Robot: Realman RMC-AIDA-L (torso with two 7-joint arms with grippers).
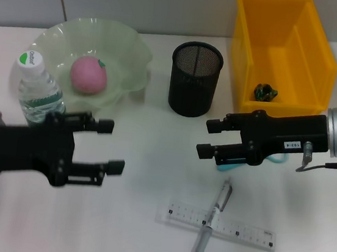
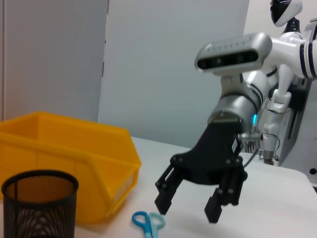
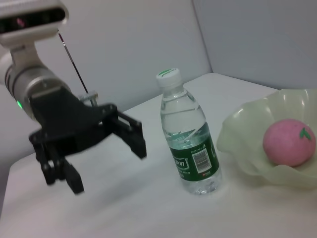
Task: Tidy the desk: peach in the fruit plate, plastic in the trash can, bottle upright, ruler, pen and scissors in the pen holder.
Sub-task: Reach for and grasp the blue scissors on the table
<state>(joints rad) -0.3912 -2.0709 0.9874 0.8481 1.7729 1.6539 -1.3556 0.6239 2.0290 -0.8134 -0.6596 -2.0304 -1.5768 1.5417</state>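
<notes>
Yellow plastic makes up the largest thing on the desk, an open-topped bin serving as the trash can, with a dark crumpled scrap of plastic already on its floor. Left of the bin sits the pale green wavy-edged fruit plate, holding the pink round peach, and further left the clear plastic water bottle with white cap stands upright. Between plate and bin stands the black wire-mesh pen holder, seemingly empty.

In front of the bin, the right gripper hangs with its fingers spread and grasping nothing, directly above the blue-handled scissors, which lie flat on the desk. These look light but stiff and thin, so they probably need pinching across the handle loops or the pivot. The left gripper hovers released beside the bottle.

Further out from the bin lies the clear flat plastic ruler, likely slippery and awkward to lift; the silver pen rests crosswise on it.
</notes>
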